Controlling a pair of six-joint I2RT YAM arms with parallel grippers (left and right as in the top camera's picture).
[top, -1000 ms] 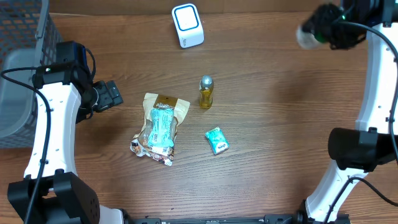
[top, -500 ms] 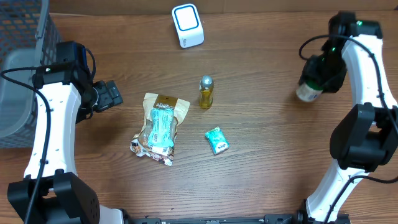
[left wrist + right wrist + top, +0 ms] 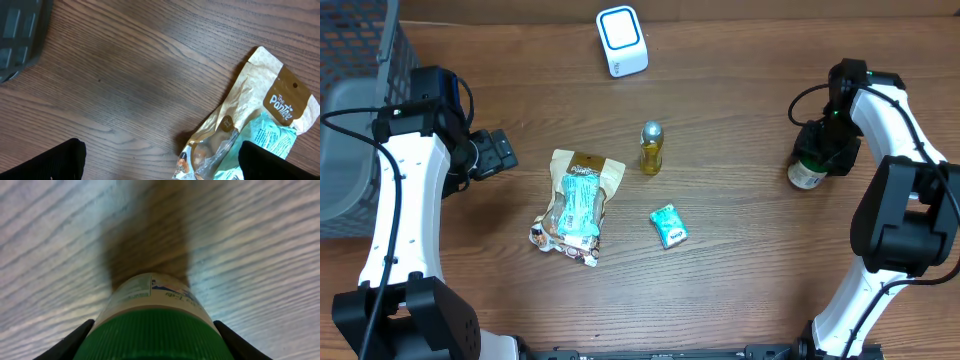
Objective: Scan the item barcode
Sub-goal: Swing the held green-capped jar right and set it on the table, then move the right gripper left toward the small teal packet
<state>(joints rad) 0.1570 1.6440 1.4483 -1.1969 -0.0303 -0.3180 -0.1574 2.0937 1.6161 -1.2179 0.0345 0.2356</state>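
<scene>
A jar with a green lid and a pale label is held by my right gripper, which is shut on the lid, a finger on each side. From overhead the jar is at the table's right side, under the right gripper; whether it rests on the wood I cannot tell. The white scanner with a blue ring stands at the back centre. My left gripper hangs open just left of a snack bag. In the left wrist view the snack bag lies near the right finger.
A small yellow bottle with a silver cap stands mid-table. A teal packet lies in front of it. A grey wire basket fills the left edge, and its corner shows in the left wrist view.
The right arm has carried the jar from high at the back right corner down and forward to the table's right side. The left arm has stayed still.
</scene>
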